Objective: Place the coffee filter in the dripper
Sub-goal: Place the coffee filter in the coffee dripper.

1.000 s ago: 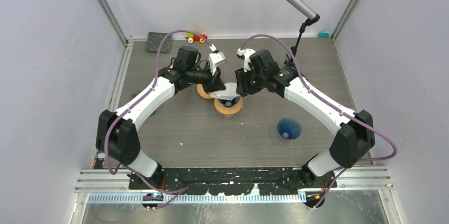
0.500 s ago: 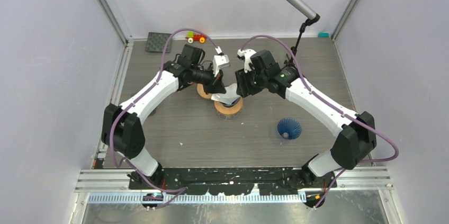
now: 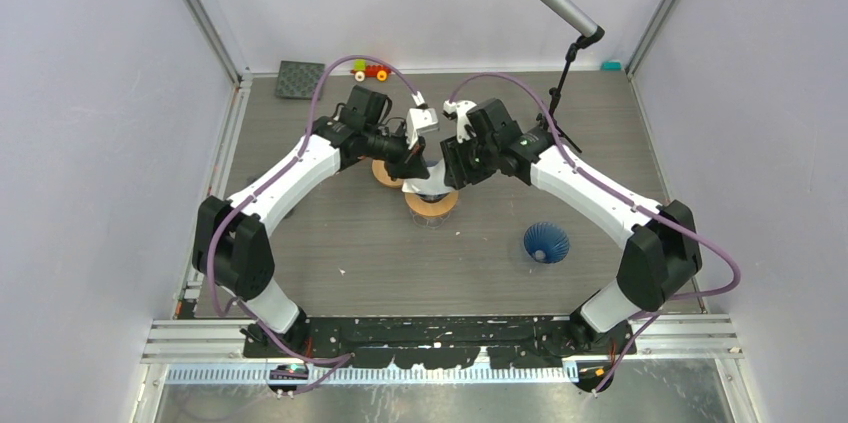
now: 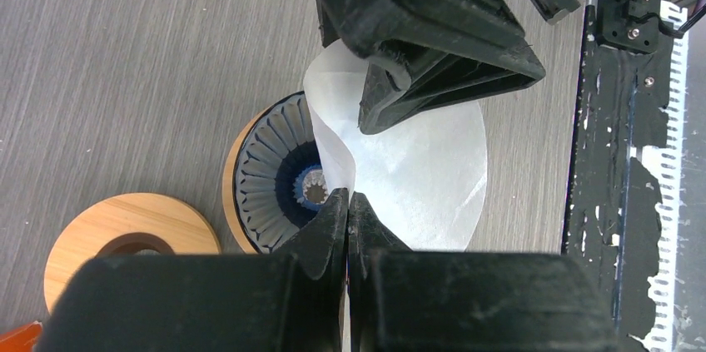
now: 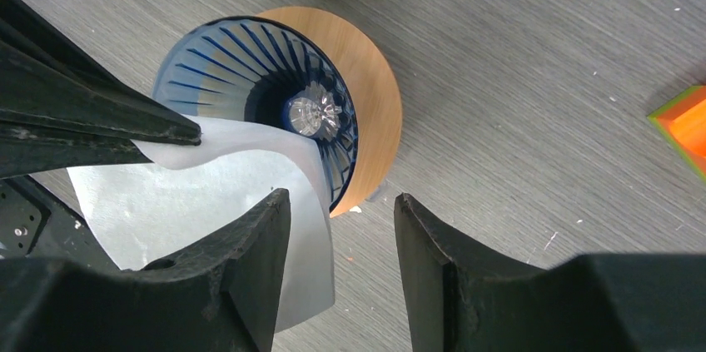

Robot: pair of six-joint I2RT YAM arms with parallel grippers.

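Note:
The blue ribbed dripper (image 3: 432, 203) sits in a wooden ring at mid-table, its funnel open (image 5: 241, 69). A white paper coffee filter (image 4: 416, 161) hangs over the dripper's near side, folded and partly unfurled, one edge dipping into the funnel (image 5: 283, 148). My left gripper (image 4: 348, 202) is shut on the filter's edge, just above the dripper's centre hole. From the other side, my right gripper (image 5: 341, 210) stands open. Its left finger lies against the paper, and the filter's free edge reaches into the gap without being clamped. In the top view both grippers (image 3: 415, 165) (image 3: 452, 168) meet over the dripper.
A second wooden ring (image 3: 383, 173) lies just left of the dripper. Another blue fluted cone (image 3: 546, 242) stands at right. Along the back are a microphone on a stand (image 3: 556, 1), a toy car (image 3: 371, 70), a black pad (image 3: 300, 79) and a teal piece (image 3: 610, 65).
My left gripper has barely moved over the dripper, its jaws staying shut on the filter. The right gripper has also stayed nearly in place.

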